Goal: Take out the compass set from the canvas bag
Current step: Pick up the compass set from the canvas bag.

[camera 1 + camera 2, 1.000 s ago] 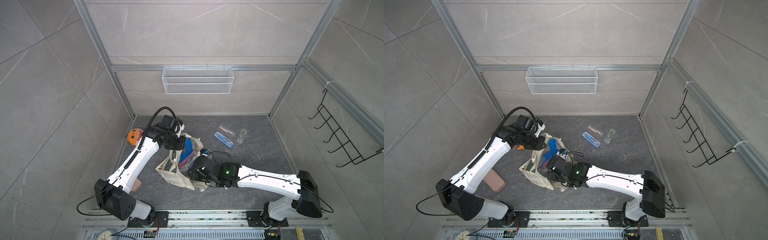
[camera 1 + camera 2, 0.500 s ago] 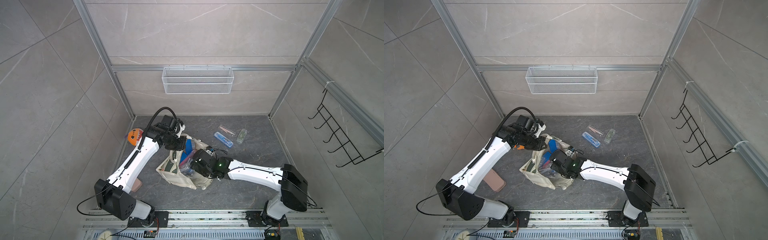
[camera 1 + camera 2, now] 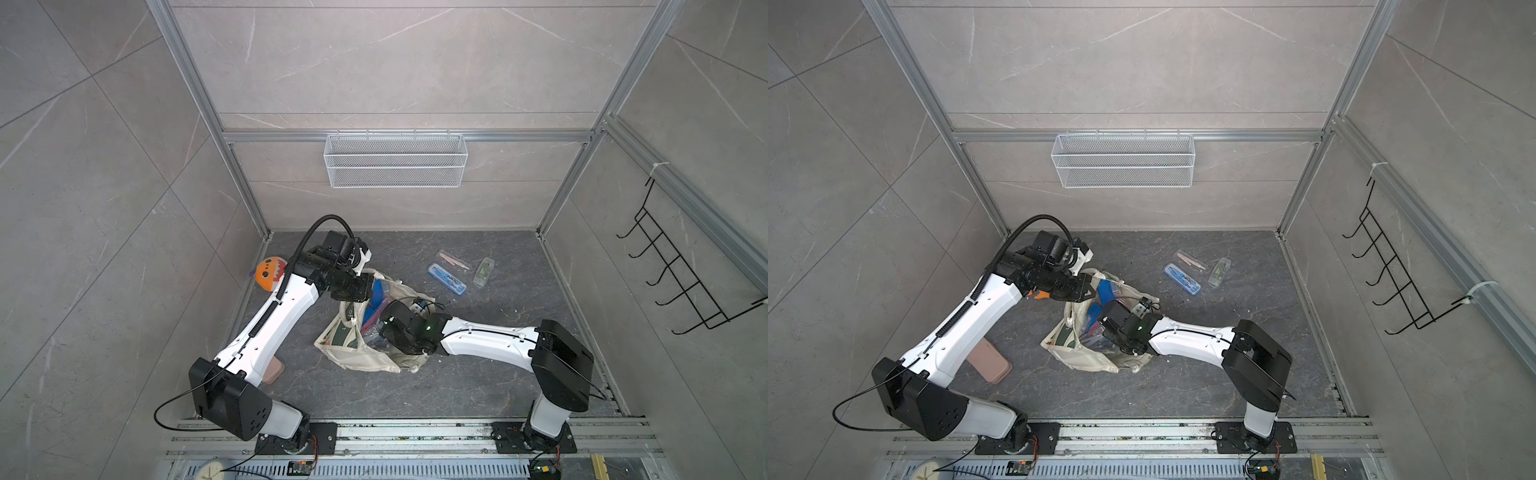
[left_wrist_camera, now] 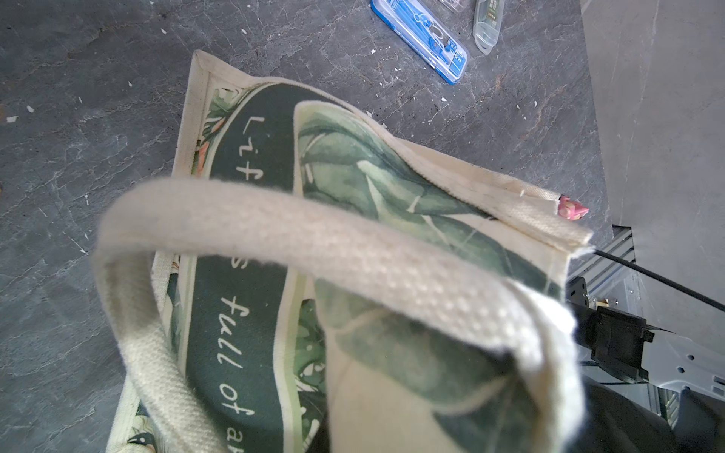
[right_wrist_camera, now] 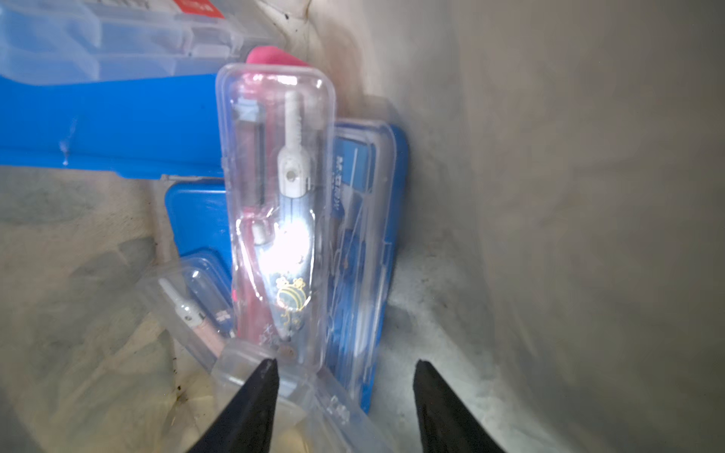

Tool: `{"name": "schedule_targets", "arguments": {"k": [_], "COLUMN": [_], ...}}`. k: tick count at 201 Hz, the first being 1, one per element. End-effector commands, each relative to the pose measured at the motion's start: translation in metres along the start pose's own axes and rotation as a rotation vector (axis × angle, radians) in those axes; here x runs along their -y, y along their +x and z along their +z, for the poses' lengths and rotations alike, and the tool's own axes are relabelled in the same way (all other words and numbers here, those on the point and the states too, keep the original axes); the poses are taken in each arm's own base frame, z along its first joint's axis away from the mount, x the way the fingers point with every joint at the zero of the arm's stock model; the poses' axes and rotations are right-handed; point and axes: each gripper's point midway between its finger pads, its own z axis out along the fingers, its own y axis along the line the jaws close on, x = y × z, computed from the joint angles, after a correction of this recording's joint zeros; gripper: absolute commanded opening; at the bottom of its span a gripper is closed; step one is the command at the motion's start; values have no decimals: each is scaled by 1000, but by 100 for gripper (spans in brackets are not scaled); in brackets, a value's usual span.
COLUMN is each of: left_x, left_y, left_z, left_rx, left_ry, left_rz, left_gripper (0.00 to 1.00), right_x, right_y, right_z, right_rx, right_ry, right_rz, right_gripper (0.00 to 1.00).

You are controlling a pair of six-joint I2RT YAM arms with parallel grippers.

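Field notes, left to right. An orange toy [image 3: 269,274] and a pinkish flat case [image 3: 990,361] sit by the left arm, out of play. The left gripper [image 3: 1086,291] is at the upper rim of the canvas bag [image 3: 353,353] with its jaws clenched. In the left wrist view a loop handle [image 4: 314,235] arches across the green lettered panel. I judge the gripper is pinching the bag's edge to hold the mouth up, though the contact itself is hidden. The bag lies slumped in the middle of the surface [image 3: 457,374], with blue and clear cases showing in its mouth. The right gripper [image 5: 345,382] is down inside that mouth, jaws released and empty. Just ahead of the tips lies the compass set [image 5: 274,204], a clear case with a compass inside. It rests on a blue case [image 5: 363,235], a large blue box [image 5: 98,117] crosses its far end, and a smaller clear case [image 5: 188,302] lies beside it. I cannot tell whether either tip touches plastic yet. Step in hand: the reach-in; the grasp is not yet made. Next move, as I judge it: ease forward, straddle only the clear case's narrow width and not the blue one beneath, close, then draw out through the mouth without catching cloth. To the right on the open surface, well apart from the bag, lie a blue flat case [image 3: 446,279], a pink-tinted clear case [image 3: 453,259] and a green-tinted clear case [image 3: 483,272].
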Motion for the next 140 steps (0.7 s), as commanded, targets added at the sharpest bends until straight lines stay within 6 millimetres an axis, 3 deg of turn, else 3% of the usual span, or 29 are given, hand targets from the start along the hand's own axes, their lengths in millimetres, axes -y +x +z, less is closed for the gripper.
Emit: {"name": "schedule_targets", "arguments": {"k": [1, 29, 53, 110, 140], "left_x": [16, 16, 17, 15, 15], "left_y": [-9, -8, -6, -2, -3], "left_z": [-11, -11, -11, -9, -10], "left_rx": [53, 52, 51, 43, 49], "left_ry": [73, 79, 83, 81, 79], "left_rz": [41, 38, 39, 47, 51], "left_gripper": [0, 0, 0, 0, 0], "right_x": [18, 6, -9, -52, -70], "right_y": [-1, 9, 12, 7, 8], "right_z": [23, 45, 48, 11, -12], "right_rx": [-4, -56, -63, -22, -2], "right_ry": [33, -15, -105, -301, -369], "right_rz": [-1, -44, -59, -165, -203], "right_gripper": [59, 56, 50, 25, 18]}}
